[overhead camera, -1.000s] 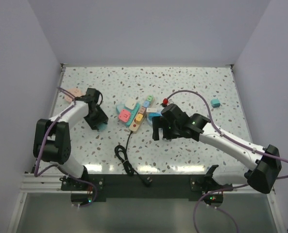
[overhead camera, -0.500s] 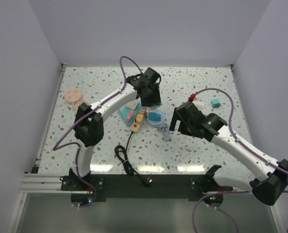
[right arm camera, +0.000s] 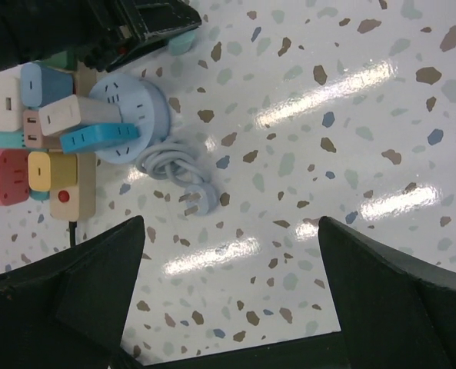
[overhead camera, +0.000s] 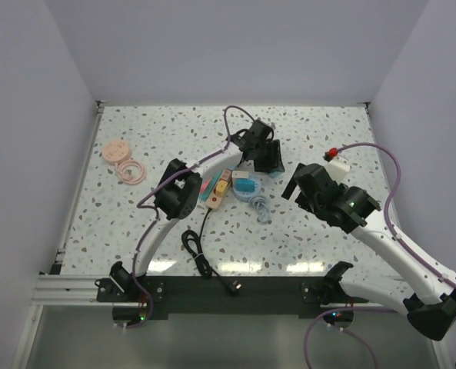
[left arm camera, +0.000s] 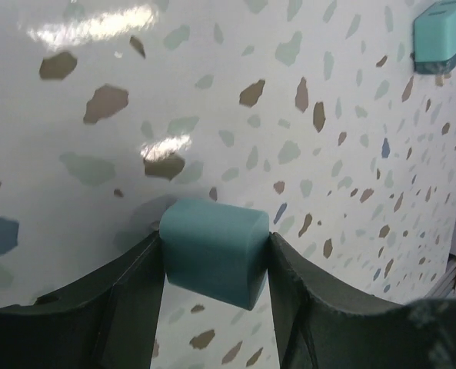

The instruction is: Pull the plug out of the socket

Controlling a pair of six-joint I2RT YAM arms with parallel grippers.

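The socket (right arm camera: 72, 201) is a pale wooden strip at the left of the right wrist view, crowded with coloured plugs (right arm camera: 39, 165); from above the socket (overhead camera: 219, 190) lies mid-table. My left gripper (left arm camera: 216, 247) is shut on a teal rounded plug (left arm camera: 212, 250), held just over the speckled table. In the top view the left gripper (overhead camera: 272, 164) is right of the strip and apart from it. My right gripper (right arm camera: 228, 280) stands wide open with nothing between its fingers. It hovers above bare table, and from above this right gripper (overhead camera: 296, 184) is to the right of the strip.
A round blue socket hub (right arm camera: 128, 115) with a coiled pale cable (right arm camera: 183, 175) lies beside the strip. Another teal block (left arm camera: 441, 34) sits further off. A pink disc with a coiled pink cable lies at the far left. The strip's black cable (overhead camera: 198, 250) coils toward the near edge.
The left arm swung from the table's far left across the strip to its right side, with the teal plug in its jaws. The right arm drew back to the right.
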